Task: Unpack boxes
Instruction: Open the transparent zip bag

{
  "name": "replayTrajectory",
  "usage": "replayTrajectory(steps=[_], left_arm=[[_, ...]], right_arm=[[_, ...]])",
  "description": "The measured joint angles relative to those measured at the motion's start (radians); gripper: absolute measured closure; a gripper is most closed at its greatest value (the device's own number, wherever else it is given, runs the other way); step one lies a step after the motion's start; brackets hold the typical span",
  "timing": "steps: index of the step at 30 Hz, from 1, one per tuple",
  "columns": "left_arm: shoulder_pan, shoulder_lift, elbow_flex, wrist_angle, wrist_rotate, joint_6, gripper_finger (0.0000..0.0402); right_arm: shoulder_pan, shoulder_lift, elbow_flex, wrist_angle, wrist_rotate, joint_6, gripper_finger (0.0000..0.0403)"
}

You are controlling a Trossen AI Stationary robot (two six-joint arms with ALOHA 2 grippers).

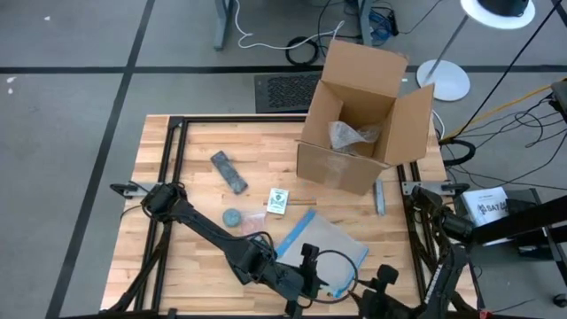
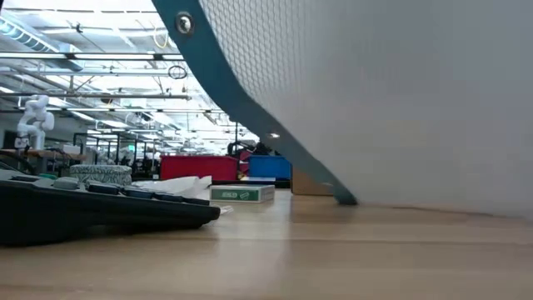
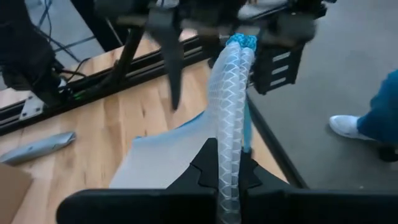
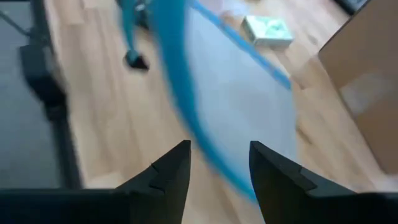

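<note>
Left gripper (image 1: 330, 285), at six o'clock on the table (image 1: 195, 257), is clenched on the edge of the clear pouch (image 1: 321, 244) with its blue border. Right gripper (image 4: 219, 163), just beside it, stands released, fingers apart and holding nothing. In my judgement the pouch should be laid flat and clear of the table edge before the left lets go. The box (image 1: 365, 120) sits at one o'clock, flaps open, with crumpled plastic wrap (image 1: 351, 136) still inside.
</note>
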Motion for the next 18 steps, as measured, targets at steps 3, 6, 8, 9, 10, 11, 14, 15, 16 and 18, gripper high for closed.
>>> replayTrajectory(steps=[3, 6, 8, 9, 10, 11, 14, 15, 16, 18], left_arm=[[-0.001, -0.001, 0.000, 0.000, 0.001, -0.001, 0.0401], [0.000, -0.001, 0.000, 0.003, 0.001, -0.001, 0.0401], [0.000, -0.001, 0.000, 0.003, -0.004, -0.001, 0.0401], [0.000, -0.001, 0.000, 0.003, -0.005, -0.001, 0.0401], [0.000, -0.001, 0.000, 0.003, -0.004, 0.000, 0.0401], [-0.001, -0.001, 0.000, 0.003, -0.004, 0.000, 0.0401], [-0.001, -0.001, 0.000, -0.001, -0.004, 0.000, 0.0401], [0.000, -0.001, 0.000, -0.007, -0.002, 0.000, 0.0401], [0.000, -0.001, 0.000, -0.015, 0.001, -0.001, 0.0401], [0.000, -0.001, 0.000, -0.038, 0.001, -0.005, 0.0401]], right_arm=[[-0.021, 0.000, -0.028, 0.006, 0.045, -0.001, 0.0252], [-0.043, 0.000, -0.038, 0.055, 0.057, -0.052, 0.0252], [-0.056, 0.000, -0.038, 0.117, 0.060, -0.130, 0.0252], [-0.062, 0.000, -0.038, 0.148, 0.060, -0.170, 0.0252], [-0.068, 0.000, -0.038, 0.169, 0.060, -0.202, 0.0252], [-0.073, 0.000, -0.038, 0.176, 0.059, -0.215, 0.0253], [-0.081, 0.000, -0.038, 0.168, 0.058, -0.209, 0.0263], [-0.081, 0.000, -0.038, 0.166, 0.058, -0.206, 0.0270], [-0.081, 0.000, -0.038, 0.167, 0.057, -0.206, 0.0279], [-0.080, 0.000, -0.038, 0.163, 0.056, -0.204, 0.0304]])
